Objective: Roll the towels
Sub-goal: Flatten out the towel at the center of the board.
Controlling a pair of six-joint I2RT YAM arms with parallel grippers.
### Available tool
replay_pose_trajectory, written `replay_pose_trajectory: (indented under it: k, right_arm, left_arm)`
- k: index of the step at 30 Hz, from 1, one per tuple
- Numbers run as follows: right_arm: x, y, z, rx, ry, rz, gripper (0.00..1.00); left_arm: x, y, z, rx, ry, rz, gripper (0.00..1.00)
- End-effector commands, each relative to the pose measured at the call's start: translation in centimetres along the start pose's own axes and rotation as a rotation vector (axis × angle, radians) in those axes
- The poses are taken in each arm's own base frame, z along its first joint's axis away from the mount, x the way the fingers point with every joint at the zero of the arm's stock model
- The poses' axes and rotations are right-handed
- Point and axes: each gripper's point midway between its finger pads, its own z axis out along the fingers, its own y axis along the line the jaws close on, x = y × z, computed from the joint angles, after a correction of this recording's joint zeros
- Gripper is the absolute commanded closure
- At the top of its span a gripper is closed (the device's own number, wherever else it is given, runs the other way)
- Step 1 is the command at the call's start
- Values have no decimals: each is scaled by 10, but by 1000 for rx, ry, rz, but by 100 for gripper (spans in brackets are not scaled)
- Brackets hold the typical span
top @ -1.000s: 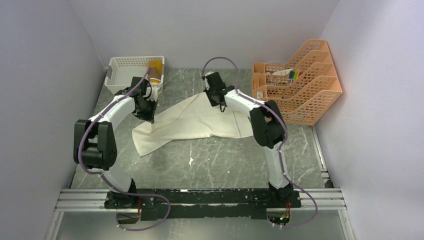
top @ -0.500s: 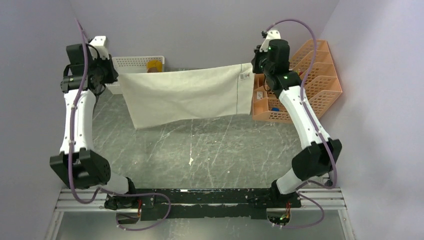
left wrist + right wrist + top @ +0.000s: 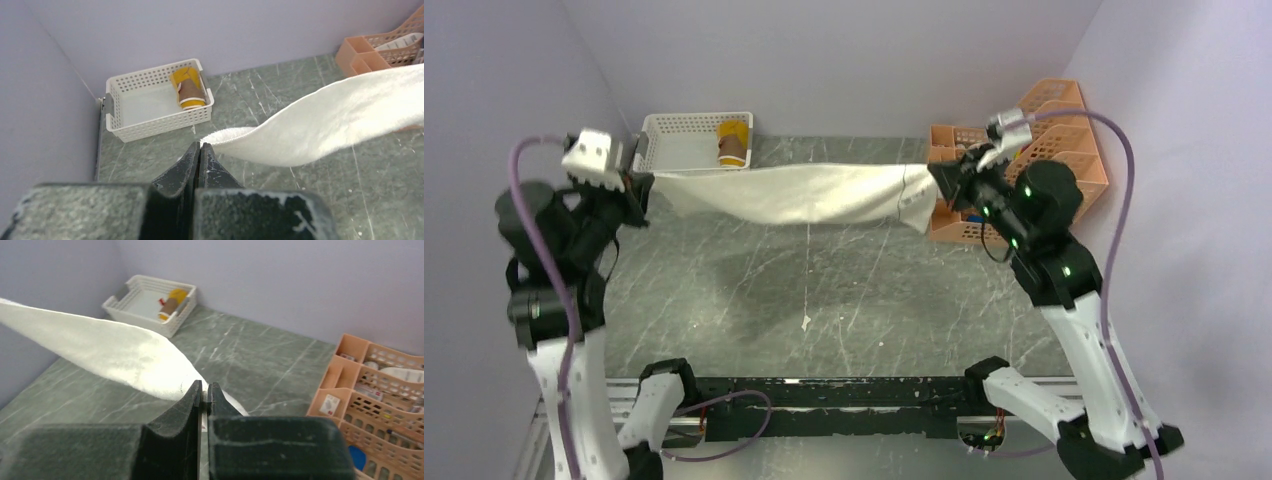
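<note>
A: Top view, arm pose?
B: Both raised high, elbows bent, wrists toward back of table [image 3: 824, 290]. Left gripper [image 3: 640, 183] clamped on one end of cream towel [image 3: 794, 195], right gripper [image 3: 939, 183] clamped on other end. Towel stretched btwn them, off the table, sagging a bit mid-span.
A: Other towel?
B: Mustard-yellow towel [image 3: 735, 142] rolled, inside white basket [image 3: 674, 128], back left. Orange organizer [image 3: 1054, 150] back right, just behind right gripper.
A: Left wrist?
B: Jaws pinched together, towel corner caught at tips, cloth running off right above table. Basket w/ yellow roll beyond.
A: Right wrist?
B: Jaws pressed tight on cloth edge, towel trailing left toward basket. Organizer at right.
</note>
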Motion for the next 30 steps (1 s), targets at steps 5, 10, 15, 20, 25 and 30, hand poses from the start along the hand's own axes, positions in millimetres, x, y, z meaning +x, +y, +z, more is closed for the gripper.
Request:
replay_pose_trajectory:
  k: [5,10,15,20,25,30]
  right_arm:
    - [52,21,-42,-81,77,21,100]
    - [77,15,-25,-46,120,72,100]
    - [129,2,28,15,244,117,100]
    - [185,-22,95,98,348,137,100]
    - [238,-52,156,137,447,151,100]
    - [256,-89,211,160,490,147,100]
  left_arm:
    - [42,-20,-60,-70,-5,-40,93]
    - [81,4,-45,-171,144,-61,93]
    - [134,22,-4,-181,339,-63,93]
    - [222,33,66,-95,590,-120,93]
    - [284,60,130,-78,801,-171,93]
    - [309,98,188,-86,859,-162,93]
